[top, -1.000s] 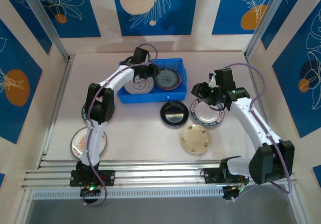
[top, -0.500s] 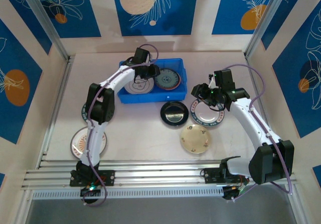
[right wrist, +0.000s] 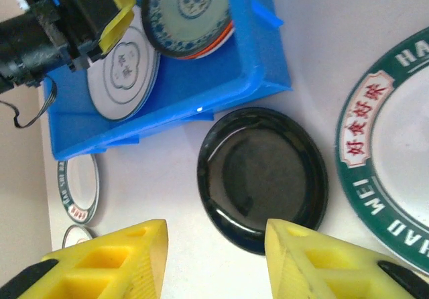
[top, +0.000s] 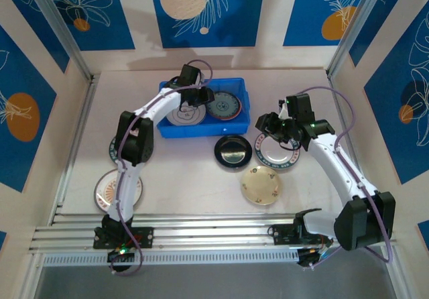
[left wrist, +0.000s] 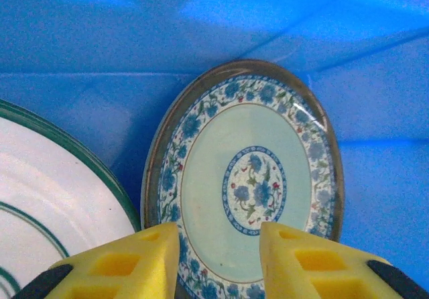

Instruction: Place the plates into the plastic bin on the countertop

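Note:
The blue plastic bin (top: 236, 88) stands at the back of the countertop (top: 188, 178). It holds a white green-ringed plate (top: 181, 116) and a teal-patterned plate (left wrist: 251, 178) that lies on an orange one (right wrist: 218, 41). My left gripper (left wrist: 218, 259) hovers open over the teal plate's near rim, nothing between its fingers. My right gripper (right wrist: 214, 252) is open well above the countertop, at the near edge of the glossy black plate (right wrist: 261, 175). To its right lies a white plate with a green lettered rim (right wrist: 395, 151). A cream plate (top: 260, 184) sits nearer the front.
Two more plates lie at the left: one half under the left arm (top: 111, 148), one white with an orange design (top: 106, 190). Metal rails (top: 201, 235) run along the front edge. Bare counter lies between the bin and the rails.
The right arm has shifted slightly, its elbow swinging right, and its jaws have narrowed a little. The left gripper stays over the bin.

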You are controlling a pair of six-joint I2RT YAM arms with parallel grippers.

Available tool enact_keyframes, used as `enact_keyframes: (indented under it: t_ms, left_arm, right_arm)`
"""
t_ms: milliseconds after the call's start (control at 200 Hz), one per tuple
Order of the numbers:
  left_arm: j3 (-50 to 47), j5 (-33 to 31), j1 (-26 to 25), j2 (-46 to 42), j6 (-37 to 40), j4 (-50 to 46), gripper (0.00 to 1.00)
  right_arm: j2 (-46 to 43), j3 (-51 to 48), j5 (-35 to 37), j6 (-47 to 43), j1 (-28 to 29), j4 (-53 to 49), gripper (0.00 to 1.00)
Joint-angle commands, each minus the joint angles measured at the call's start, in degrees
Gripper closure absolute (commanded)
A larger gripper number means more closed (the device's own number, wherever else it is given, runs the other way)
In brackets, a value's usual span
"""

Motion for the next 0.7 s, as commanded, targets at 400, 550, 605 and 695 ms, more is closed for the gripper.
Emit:
enact_keyframes:
  t_ms: [400,550,605,695]
  left_arm:
    - [-35.44,-0.12,2.41,-47.00,-3.63,7.91,0.49]
    - [-40.88,-1.36,3.60,-57.11,-3.12,3.06,0.46]
    - [-42.34,-1.63,3.85,-60.45,-2.81,0.85,0.46]
    - [-45.22,-1.65,4.45,-65.86,-2.75,-2.27,0.45]
  right_arm:
    - [3.75,2.55,-3.68,2.31,19.83,7.93,0.62]
    - [9.18,5.01,-6.97,1.98,24.13,9.43,0.65]
    - [11.35,6.16,-7.92,1.68,25.77,10.01,0.67]
    - [15.68,8.94,-10.23,0.90,28.15,10.44,0.67]
